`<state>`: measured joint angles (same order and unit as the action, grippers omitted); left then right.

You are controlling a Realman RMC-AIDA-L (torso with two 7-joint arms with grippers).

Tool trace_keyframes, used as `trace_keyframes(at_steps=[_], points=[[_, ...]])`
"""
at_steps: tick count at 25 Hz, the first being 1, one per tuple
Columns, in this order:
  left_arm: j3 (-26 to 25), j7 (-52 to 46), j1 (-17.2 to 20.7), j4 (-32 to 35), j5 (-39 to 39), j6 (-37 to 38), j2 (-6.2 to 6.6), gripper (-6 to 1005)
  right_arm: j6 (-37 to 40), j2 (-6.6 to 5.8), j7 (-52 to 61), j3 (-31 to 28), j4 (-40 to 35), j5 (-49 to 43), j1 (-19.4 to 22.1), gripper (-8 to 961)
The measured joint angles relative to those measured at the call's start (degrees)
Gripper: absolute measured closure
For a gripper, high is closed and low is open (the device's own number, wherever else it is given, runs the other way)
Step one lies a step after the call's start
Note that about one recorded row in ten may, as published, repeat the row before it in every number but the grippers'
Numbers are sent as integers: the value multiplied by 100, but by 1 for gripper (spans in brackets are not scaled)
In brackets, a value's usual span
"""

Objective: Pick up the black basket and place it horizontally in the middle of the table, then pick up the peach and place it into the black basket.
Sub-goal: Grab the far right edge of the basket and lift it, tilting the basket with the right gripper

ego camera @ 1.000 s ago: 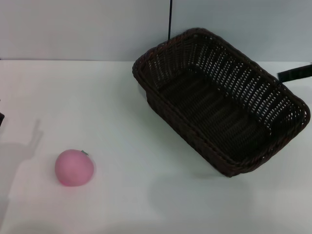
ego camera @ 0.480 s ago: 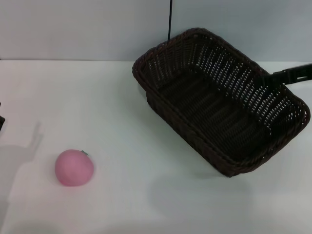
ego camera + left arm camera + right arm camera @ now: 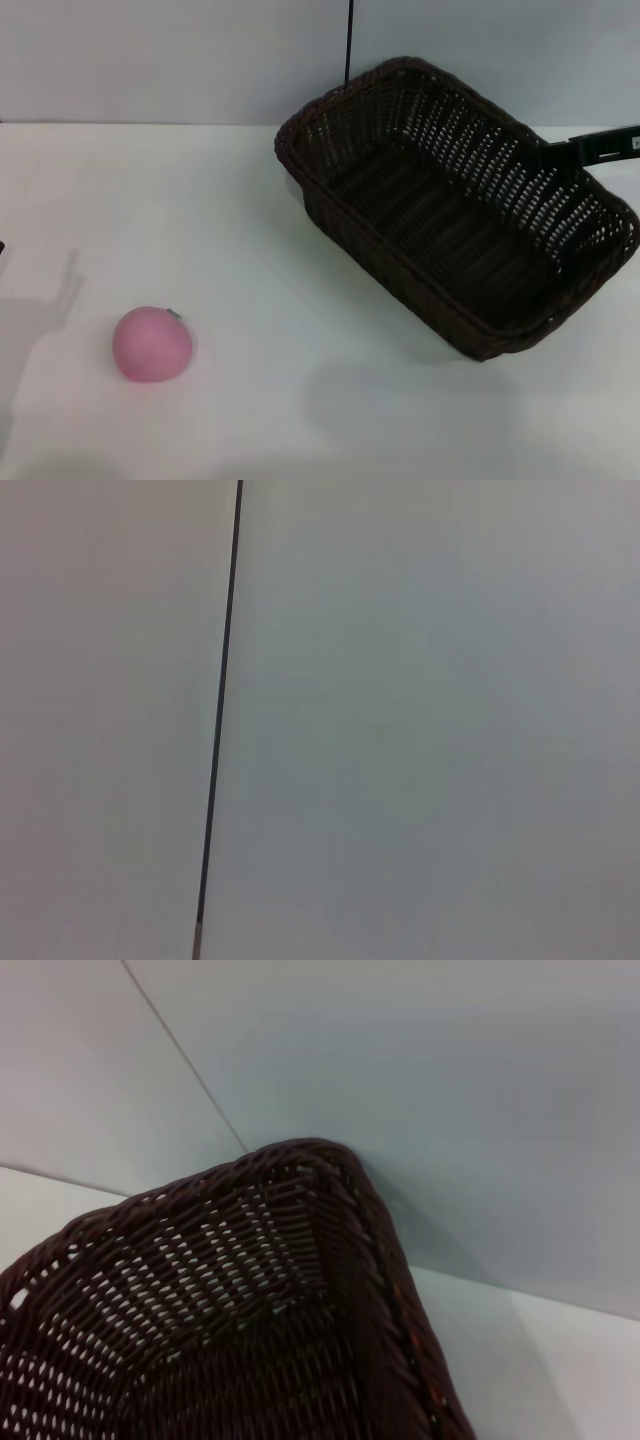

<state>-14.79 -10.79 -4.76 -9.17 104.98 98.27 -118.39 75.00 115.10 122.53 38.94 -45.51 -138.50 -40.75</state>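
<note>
- While my right end effector (image 3: 548, 155) reaches in at the far long rim of the black wicker basket (image 3: 455, 205), I cannot tell whether it is wide, narrow or gripping.
- The basket sits skewed on the right of the white counter (image 3: 250, 230), so I judge it needs turning level and moving toward the centre.
- The pink peach (image 3: 151, 344) rests alone near the front left, well apart.
- My left end effector is out of sight.
</note>
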Motion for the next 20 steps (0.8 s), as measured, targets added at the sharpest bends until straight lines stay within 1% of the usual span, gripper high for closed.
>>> trace_keyframes(at_steps=[7,13,16,20], points=[[-25,-2,8,13,-24,50,9,190,-246,7,-27,4,24,0,-8,530],[-25,-1,10,11,-28,92,9,191,-217,12,-278,70,-72,0,6,645],[-25,2,24,18,-30,133,9,191,-136,50,-387,318,-350,-1,68,707],[-25,4,56,17,-31,157,8,191,384,119,-828,897,-911,-1,193,725]])
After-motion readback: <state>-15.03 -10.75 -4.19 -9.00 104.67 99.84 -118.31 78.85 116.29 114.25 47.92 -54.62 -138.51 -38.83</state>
